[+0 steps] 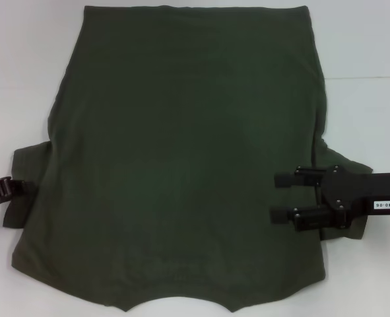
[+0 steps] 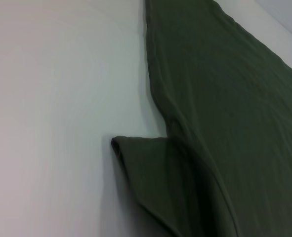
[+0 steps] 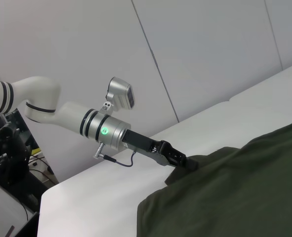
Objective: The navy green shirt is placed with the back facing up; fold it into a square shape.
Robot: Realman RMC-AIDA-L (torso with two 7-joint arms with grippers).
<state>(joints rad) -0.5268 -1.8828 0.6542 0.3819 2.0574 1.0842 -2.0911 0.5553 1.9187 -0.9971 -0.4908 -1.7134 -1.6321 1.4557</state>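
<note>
The navy green shirt [image 1: 181, 158] is spread flat across the white table [image 1: 366, 46], back up, collar edge nearest the robot, a short sleeve sticking out on each side. The right gripper [image 1: 284, 197] is seen over the right sleeve area, its two black fingers reaching in over the shirt body with a clear gap between them, nothing yet held. The left gripper [image 1: 24, 189] is met at the left sleeve's edge; from the right wrist view its tip is seen at the cloth, but whether its jaws are closed on the fabric cannot be told. The risk is judged plain: if only one layer is pinched, or one side is lifted ahead of the other, the soft cloth may be dragged and bunched, and the fold skewed. No containers are seen anywhere on the table.
</note>
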